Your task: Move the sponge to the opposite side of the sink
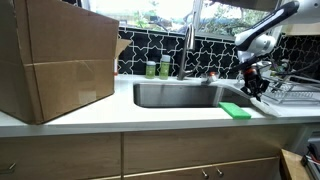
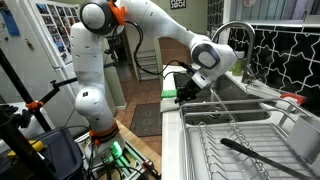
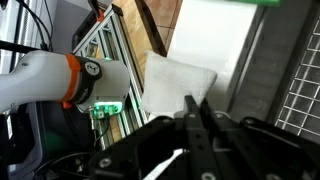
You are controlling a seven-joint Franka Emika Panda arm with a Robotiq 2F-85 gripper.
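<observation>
While the sponge is tilted at the worktop's front edge, just beside the sink's corner at the rack end, the gripper holds it up by its edge. From the wrist view its fingers look pinched on the sponge's edge, so the gripper holds the sponge. I cannot tell from where I stand whether this end is its start or its goal. If it starts here, I'd say the carrying is left to do: take it along the front edge past the basin to the end by the box, and let go there.
</observation>
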